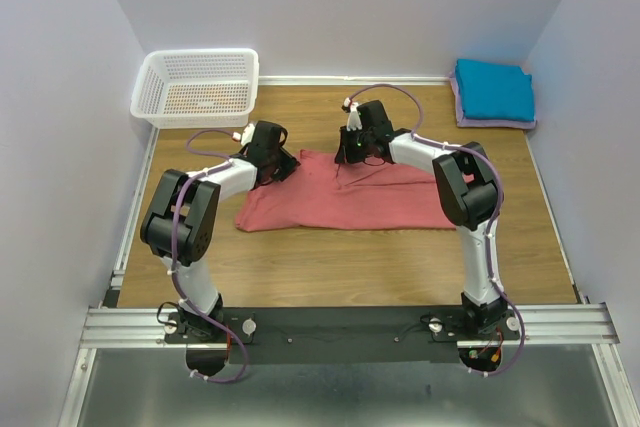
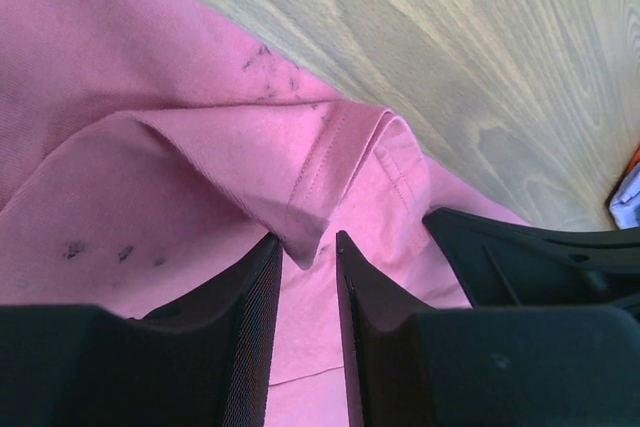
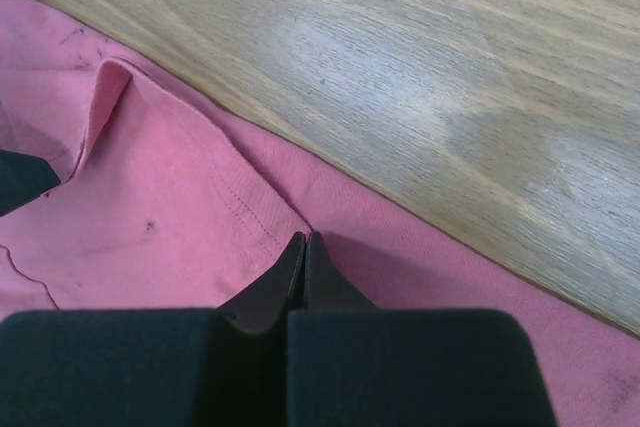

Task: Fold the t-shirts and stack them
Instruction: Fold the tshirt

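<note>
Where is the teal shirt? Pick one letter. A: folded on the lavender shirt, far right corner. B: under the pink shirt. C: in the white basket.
A: the teal shirt sits folded on the lavender shirt in the far right corner, well apart from the basket and the pink shirt.

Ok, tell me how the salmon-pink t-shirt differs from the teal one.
The salmon-pink t-shirt lies wide and rumpled mid-table; the teal t-shirt is folded compact in the far-right corner. The pink one rests on the bare table; the teal one sits on a lavender t-shirt. Both are solid-coloured.
</note>
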Available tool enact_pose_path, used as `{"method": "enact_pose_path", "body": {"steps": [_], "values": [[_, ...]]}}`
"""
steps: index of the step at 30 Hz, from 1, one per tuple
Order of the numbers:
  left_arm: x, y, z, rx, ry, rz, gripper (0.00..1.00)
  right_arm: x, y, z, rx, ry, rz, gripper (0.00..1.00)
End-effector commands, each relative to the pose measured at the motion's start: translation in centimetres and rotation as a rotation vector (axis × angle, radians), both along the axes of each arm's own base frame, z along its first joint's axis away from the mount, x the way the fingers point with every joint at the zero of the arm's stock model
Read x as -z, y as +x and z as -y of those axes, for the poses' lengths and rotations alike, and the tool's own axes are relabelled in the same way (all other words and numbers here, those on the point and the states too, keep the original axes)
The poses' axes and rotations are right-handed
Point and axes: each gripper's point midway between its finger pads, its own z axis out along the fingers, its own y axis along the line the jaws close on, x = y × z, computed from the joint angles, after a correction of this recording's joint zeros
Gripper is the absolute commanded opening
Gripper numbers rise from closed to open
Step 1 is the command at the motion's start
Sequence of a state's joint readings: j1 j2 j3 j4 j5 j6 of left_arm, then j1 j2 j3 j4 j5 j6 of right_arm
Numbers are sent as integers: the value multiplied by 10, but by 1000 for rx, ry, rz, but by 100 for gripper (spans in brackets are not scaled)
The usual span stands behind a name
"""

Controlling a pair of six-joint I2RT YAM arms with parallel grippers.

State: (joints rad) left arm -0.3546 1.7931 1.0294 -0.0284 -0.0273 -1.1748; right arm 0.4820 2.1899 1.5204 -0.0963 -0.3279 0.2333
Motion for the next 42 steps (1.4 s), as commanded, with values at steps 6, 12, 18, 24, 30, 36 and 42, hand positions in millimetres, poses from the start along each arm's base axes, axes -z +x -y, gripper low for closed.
{"method": "enact_pose_path", "body": {"steps": [6, 12, 18, 24, 30, 36, 42], "values": [[-7, 6, -9, -51, 2, 34, 30, -9, 6, -5, -26, 30, 26, 1], [-4, 5, -14, -56, 7, 27, 17, -12, 6, -4, -34, 21, 44, 1], [-10, 9, -37, -58, 52, 48, 0, -20, 6, 0, -40, 9, 71, 1], [-17, 18, -62, 3, 137, 49, 0, -36, 5, 5, -59, -17, 130, 1], [-16, 16, -68, 133, 194, 27, 0, -51, -2, 7, -90, -12, 161, 1], [-19, 9, -69, 195, 224, 13, 0, -56, -19, 7, -133, -14, 165, 1], [-26, 3, -71, 247, 253, -1, 0, -51, -40, 3, -192, -66, 171, 1]]}}
